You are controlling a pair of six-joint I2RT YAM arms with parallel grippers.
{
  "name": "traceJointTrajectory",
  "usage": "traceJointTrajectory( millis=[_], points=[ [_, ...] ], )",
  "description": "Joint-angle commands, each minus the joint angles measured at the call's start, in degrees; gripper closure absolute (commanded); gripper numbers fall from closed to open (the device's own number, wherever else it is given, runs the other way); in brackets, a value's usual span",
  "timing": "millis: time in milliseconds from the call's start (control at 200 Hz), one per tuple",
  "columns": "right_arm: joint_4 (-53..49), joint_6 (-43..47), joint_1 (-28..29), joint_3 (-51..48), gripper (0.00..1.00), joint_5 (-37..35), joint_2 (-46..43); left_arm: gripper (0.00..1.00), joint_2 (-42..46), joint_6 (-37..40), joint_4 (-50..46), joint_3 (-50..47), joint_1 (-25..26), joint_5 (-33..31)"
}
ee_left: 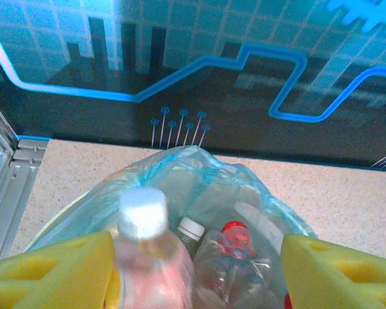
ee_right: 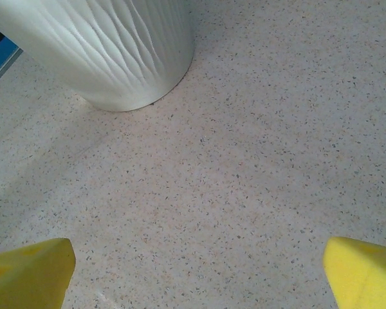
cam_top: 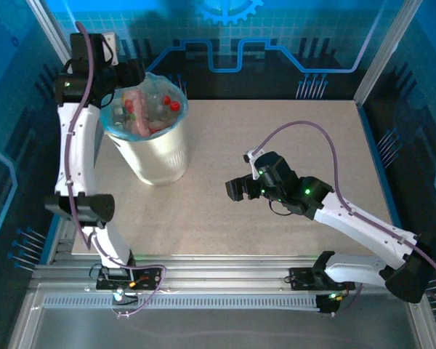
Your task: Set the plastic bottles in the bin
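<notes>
Plastic bottles (ee_left: 231, 264) lie in bin (cam_top: 160, 156); left claw (ee_left: 198, 264) parted above them; right claw (ee_right: 199, 270) wide, empty.

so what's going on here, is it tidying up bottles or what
Yes, it's binning bottles. The left gripper hangs over the white ribbed bin, jaws apart, with a white-capped, pink-labelled bottle upright between its fingers. That bottle sits among the other plastic bottles piled inside the blue bag liner, so it looks like a drop. The right gripper is open and empty, well above the speckled table near the bin's base.
</notes>
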State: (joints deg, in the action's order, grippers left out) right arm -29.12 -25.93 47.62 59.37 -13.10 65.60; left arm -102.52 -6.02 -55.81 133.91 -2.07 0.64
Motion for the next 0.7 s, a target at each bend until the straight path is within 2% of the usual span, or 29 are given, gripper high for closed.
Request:
traceJointTrajectory(
  millis=[0, 145, 300, 475, 695],
  points=[
    [-0.3, -0.7, 0.6, 1.4, 0.00, -0.1, 0.3, 0.32, -0.3, 0.0, 1.8, -3.3, 0.3, -0.8],
    [-0.6, -1.2, 0.7, 1.4, 0.00, -0.1, 0.1, 0.35, -2.3, 0.8, 1.4, -4.4, 0.3, -1.3],
    [-1.1, -1.6, 0.7, 0.8, 0.00, -0.3, -0.3, 0.46, -5.2, 0.0, -0.2, -5.0, 0.3, 0.3],
    [-2.5, -2.2, 0.6, 0.7, 0.00, -3.2, -0.5, 0.48, -4.8, -0.7, 0.9, -10.1, 0.6, 3.4],
    [-10.9, -1.5, -2.3, 9.9, 0.00, -7.2, 3.1, 0.44, -2.0, -3.0, 0.2, 0.3, 0.5, 5.7]
  ],
)
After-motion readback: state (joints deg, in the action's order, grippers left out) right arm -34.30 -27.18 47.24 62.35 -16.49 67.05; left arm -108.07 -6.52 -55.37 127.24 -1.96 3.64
